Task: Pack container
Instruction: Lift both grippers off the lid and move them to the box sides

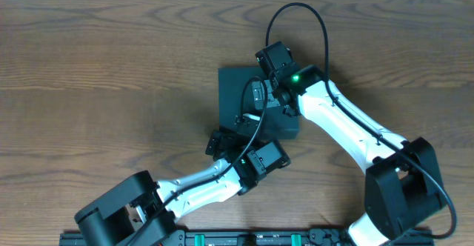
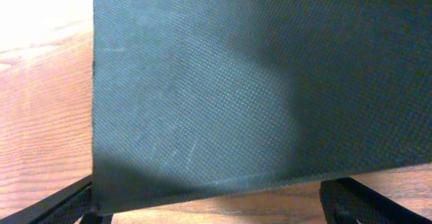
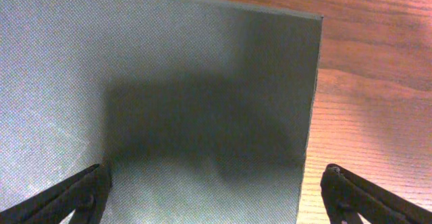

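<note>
Overhead: the container (image 1: 235, 87) lies closed at mid-counter (image 1: 111, 68), partly hidden beneath the left hand (image 1: 222, 138) and right hand (image 1: 253, 107). Left wrist: its lid (image 2: 256, 82) fills the frame. The fingers (image 2: 61, 200) are spread wide, only their tips showing. Right wrist: fingers (image 3: 74, 193) wide too, the container cut off at left.

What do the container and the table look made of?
Container: probably cardboard or covered board, matte dark teal; fine dotted weave texture, crisp thin edges. Table: wood or wood-look laminate, brown with visible grain; I cannot tell which.
</note>
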`<action>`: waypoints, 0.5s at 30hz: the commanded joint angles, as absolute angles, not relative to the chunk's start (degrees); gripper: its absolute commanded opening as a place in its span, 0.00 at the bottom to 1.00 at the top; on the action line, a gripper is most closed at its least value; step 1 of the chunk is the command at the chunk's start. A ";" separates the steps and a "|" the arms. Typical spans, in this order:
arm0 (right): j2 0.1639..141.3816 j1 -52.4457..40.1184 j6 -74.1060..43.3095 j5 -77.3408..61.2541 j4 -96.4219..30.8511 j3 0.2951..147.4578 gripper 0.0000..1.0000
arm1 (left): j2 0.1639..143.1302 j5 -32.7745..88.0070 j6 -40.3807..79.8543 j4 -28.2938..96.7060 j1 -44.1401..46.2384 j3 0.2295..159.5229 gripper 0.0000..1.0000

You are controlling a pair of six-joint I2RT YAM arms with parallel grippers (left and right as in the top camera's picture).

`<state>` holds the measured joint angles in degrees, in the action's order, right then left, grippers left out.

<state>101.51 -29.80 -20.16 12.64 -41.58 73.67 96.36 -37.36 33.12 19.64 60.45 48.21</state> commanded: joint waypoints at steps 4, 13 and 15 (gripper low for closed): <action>102.28 -29.43 -21.23 13.04 -41.78 72.31 0.99 | 88.53 -40.42 32.80 29.93 61.89 52.01 0.95; 87.66 -28.71 -21.43 13.10 -47.13 72.31 0.99 | 69.67 -39.27 33.10 45.34 60.51 56.36 0.95; 85.34 -27.70 -23.86 13.50 -50.37 72.31 0.99 | 66.83 -39.20 33.43 47.44 58.08 56.36 0.95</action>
